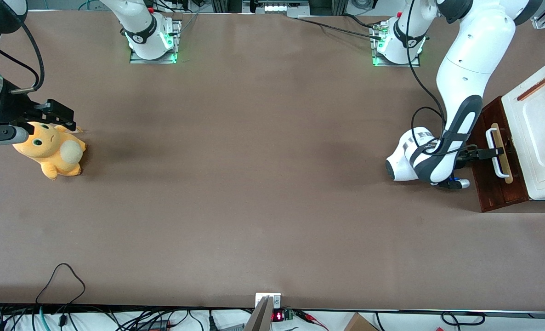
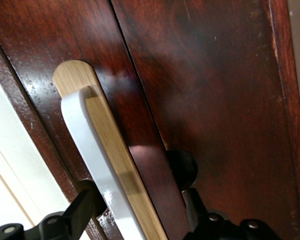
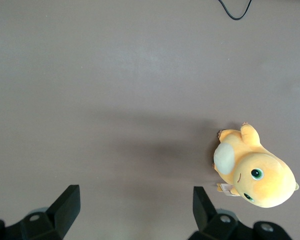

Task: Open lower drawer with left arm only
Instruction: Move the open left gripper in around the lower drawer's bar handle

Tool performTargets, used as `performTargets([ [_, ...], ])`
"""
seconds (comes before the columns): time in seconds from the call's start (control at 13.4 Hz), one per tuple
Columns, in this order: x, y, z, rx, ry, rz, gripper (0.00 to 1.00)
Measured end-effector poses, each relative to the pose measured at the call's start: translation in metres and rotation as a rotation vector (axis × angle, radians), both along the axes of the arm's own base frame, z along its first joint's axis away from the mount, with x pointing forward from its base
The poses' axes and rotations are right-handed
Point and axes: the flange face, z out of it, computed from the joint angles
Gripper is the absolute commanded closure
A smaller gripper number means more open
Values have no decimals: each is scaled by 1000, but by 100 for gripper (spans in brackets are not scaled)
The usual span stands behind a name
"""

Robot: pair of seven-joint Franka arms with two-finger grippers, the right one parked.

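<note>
At the working arm's end of the surface (image 1: 272,193), the left arm's (image 1: 465,69) pincer (image 2: 140,210) stands open, fingers astride the lower drawer's (image 1: 495,184) white bar handle (image 2: 97,165); the grasp looks in hand, so next it should close and pull straight outward

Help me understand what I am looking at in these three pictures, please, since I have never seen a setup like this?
This is a pair of robot arms bolted to a brown table. One picture looks down on the table from the front; the other two come from cameras on each arm's wrist. The white left arm reaches to a small cabinet at its end of the table. Its tool, a black two-finger pincer, sits at the white bar handle of the lower drawer, with one finger on each side of the bar. The drawer looks barely open, if at all. Toward the parked arm's end lies an orange plush toy; nothing holds it.
</note>
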Motion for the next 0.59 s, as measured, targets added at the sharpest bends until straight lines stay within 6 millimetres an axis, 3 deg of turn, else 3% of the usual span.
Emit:
performTargets([
  [0.45,0,3,0,1,-1,7,42],
  [0.59,0,3,0,1,-1,7,43],
])
